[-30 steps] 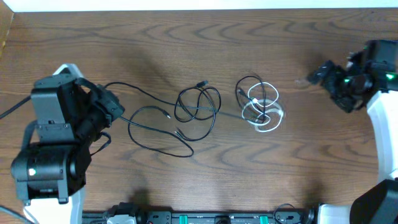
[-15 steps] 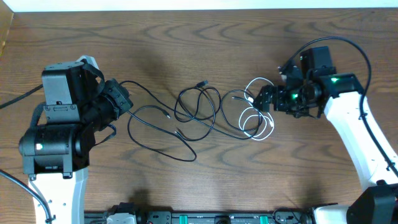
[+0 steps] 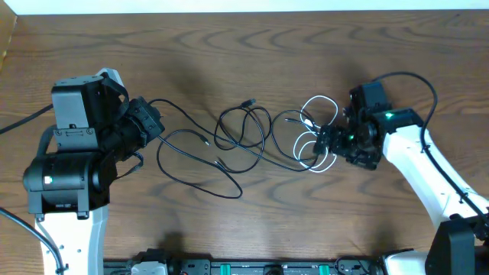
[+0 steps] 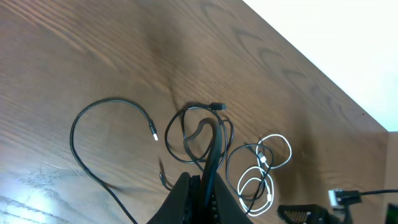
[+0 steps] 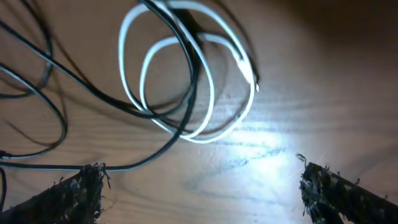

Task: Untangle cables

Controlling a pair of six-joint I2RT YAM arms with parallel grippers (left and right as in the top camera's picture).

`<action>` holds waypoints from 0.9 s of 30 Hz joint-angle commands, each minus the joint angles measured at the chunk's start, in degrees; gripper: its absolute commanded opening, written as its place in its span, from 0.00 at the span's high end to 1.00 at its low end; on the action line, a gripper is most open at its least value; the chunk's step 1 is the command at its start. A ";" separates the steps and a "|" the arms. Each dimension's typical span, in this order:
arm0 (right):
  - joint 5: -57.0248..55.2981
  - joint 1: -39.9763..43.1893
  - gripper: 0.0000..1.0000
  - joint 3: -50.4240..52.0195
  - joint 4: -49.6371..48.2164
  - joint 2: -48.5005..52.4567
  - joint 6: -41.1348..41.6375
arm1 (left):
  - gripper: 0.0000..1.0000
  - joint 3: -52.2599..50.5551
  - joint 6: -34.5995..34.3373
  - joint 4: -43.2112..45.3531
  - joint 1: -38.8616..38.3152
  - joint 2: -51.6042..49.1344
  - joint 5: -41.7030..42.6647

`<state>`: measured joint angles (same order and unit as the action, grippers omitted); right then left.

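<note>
1. Closest in the left wrist view, the left gripper [image 4: 200, 194] is pinched closed, and a long black cable [image 4: 213, 149] appears to run out from between its fingers.
2. Just beyond, the same black cable [image 4: 115, 99] lies in one wide, open loop on the table [image 3: 229, 46], crossing nothing along that arc.
3. Further on, several black loops overlap in a knot near a plug end [image 4: 217, 107]. This part is not sorted.
4. Farthest out, the white cable [image 5: 193, 140] lies coiled, with a black strand threaded across its rings.
5. The right gripper [image 5: 208, 193] hovers over that coil with its jaws spread wide, holding nothing.
6. Judgement: the job looks early. One end is spread out, but the middle knot and the white-black crossing both remain.
</note>
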<state>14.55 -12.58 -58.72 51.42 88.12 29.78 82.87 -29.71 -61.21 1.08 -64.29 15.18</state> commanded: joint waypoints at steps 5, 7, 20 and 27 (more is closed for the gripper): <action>3.65 -0.28 0.01 1.90 -0.42 0.02 7.93 | 0.93 0.81 1.18 -0.09 0.35 -0.02 0.92; 4.31 -0.28 0.01 1.95 -0.44 0.02 7.93 | 0.92 0.72 1.18 -0.26 0.35 -0.02 1.44; 6.82 -0.26 0.01 1.95 -0.90 0.02 7.93 | 0.92 0.46 6.08 -0.24 -2.75 -0.15 9.97; 6.82 -0.26 0.01 1.95 -1.99 0.02 7.91 | 0.92 0.46 11.54 -0.26 -7.74 -1.53 11.19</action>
<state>20.88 -12.58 -57.14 49.60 88.12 36.95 82.87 -21.50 -61.49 -5.65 -64.93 24.95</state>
